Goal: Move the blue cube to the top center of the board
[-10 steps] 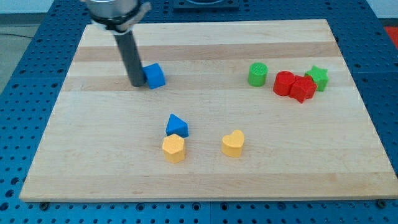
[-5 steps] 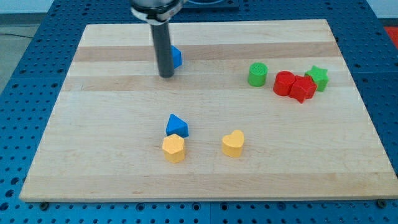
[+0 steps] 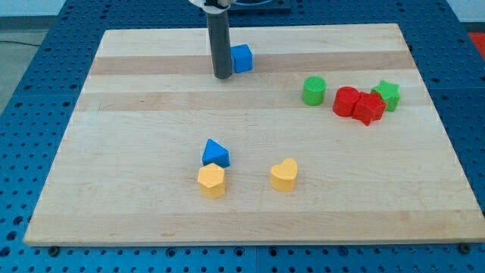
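The blue cube [image 3: 242, 58] sits on the wooden board [image 3: 136, 152] near the view's top, close to the middle. My tip [image 3: 223, 76] is the lower end of a dark rod and rests on the board just left of and slightly below the cube, touching or nearly touching its left side. The rod hides a sliver of the cube's left edge.
A blue triangular block [image 3: 216, 153] and a yellow block [image 3: 211, 181] sit together below the middle, with a yellow heart [image 3: 284, 174] to their right. At the right are a green cylinder [image 3: 314, 90], two red blocks [image 3: 358, 104] and a green star [image 3: 387, 94].
My tip has moved right and up across the board, pushing the blue cube from the upper left toward the top middle. The other blocks have not moved.
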Controlling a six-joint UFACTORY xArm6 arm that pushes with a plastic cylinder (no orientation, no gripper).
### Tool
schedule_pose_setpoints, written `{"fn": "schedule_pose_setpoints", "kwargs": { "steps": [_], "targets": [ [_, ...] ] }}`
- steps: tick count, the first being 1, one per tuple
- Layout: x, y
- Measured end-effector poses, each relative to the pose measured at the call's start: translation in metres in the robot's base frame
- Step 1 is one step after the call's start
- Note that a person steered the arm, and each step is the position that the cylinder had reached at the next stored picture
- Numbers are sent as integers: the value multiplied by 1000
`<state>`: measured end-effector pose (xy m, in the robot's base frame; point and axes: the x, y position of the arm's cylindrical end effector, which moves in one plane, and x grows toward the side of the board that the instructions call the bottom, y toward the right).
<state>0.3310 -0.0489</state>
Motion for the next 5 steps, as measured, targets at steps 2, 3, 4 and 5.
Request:
{"fn": "schedule_pose_setpoints", "kwargs": {
  "steps": [2, 3, 4, 5],
  "targets": [
    [-64, 12],
    [-73, 22],
    [-59, 27],
    [-57, 61]
  ]
}}
